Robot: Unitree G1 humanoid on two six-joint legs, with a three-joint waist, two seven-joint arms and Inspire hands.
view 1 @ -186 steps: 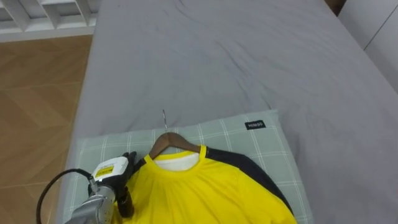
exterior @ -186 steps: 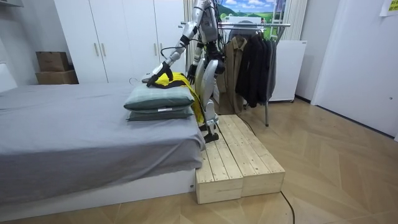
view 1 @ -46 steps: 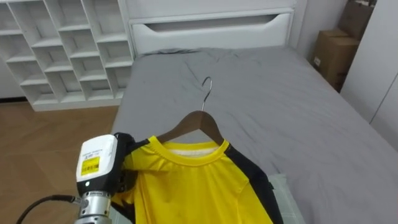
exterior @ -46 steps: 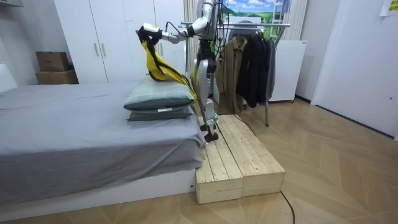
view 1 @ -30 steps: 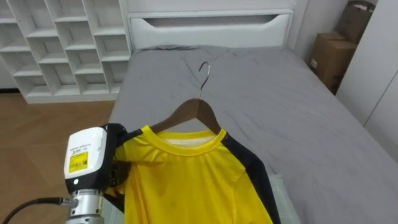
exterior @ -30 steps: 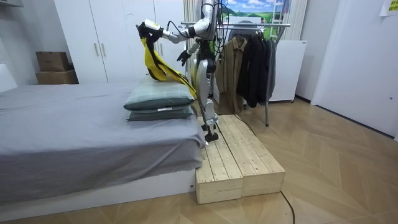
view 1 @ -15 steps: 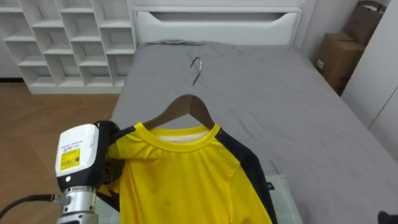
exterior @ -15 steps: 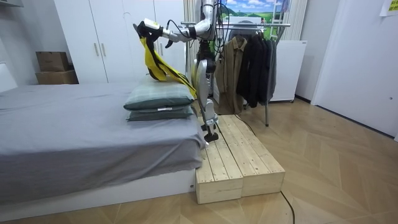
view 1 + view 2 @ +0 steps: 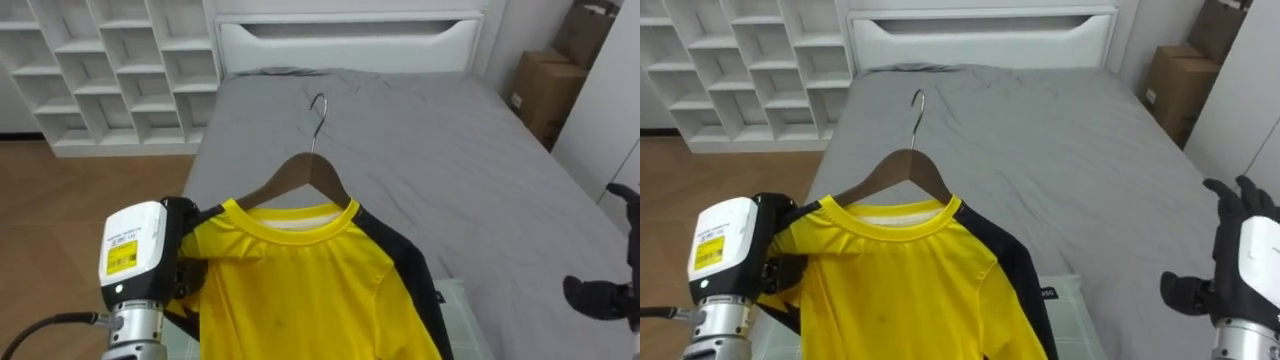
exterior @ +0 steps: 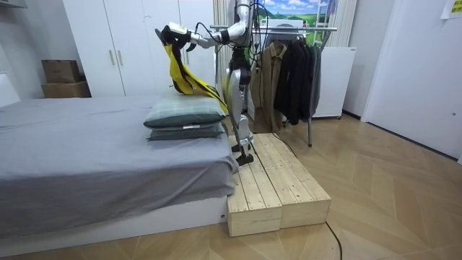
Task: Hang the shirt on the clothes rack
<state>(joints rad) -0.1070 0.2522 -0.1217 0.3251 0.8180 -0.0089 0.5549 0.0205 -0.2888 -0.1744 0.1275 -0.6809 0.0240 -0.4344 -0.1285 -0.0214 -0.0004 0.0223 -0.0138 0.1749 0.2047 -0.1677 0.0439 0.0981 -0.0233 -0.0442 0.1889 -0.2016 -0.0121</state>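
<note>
Lower left, our left hand [image 9: 165,262] pinches the yellow-and-black shirt [image 9: 300,290] over its brown wooden hanger [image 9: 310,172]; our right hand [image 9: 1240,258] is spread. Gripped off-centre, the hanger could tip and shed it.

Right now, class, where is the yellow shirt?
In the eye views' lower centre, the yellow shirt hangs on a wooden hanger, gripped by the left hand at lower left, above the grey bed.
</note>
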